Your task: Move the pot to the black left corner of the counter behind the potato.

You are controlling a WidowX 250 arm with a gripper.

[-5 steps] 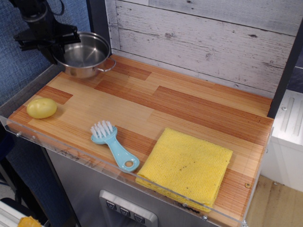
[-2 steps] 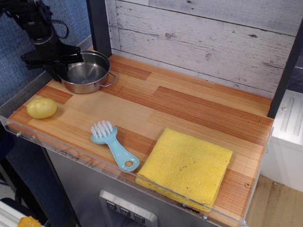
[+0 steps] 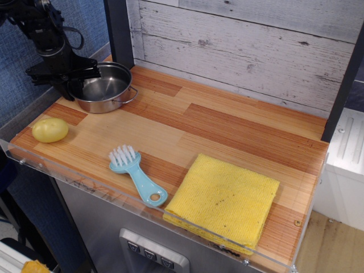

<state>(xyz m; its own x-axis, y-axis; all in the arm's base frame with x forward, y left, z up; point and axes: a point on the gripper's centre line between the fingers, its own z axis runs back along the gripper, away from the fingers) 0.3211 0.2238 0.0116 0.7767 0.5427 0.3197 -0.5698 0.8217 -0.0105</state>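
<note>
No readable text, label, brand or number appears anywhere in the view. The small buttons on the grey metal front below the counter show no legible markings.

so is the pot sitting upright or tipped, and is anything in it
Upright and empty: the pot rests flat on the counter with its rim level, and only bare shiny metal shows inside.

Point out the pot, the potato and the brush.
pot [image 3: 108, 86], main camera view, inner bowl floor.
potato [image 3: 50, 129], main camera view, middle of its skin.
brush [image 3: 136, 175], main camera view, blue handle neck.
</note>
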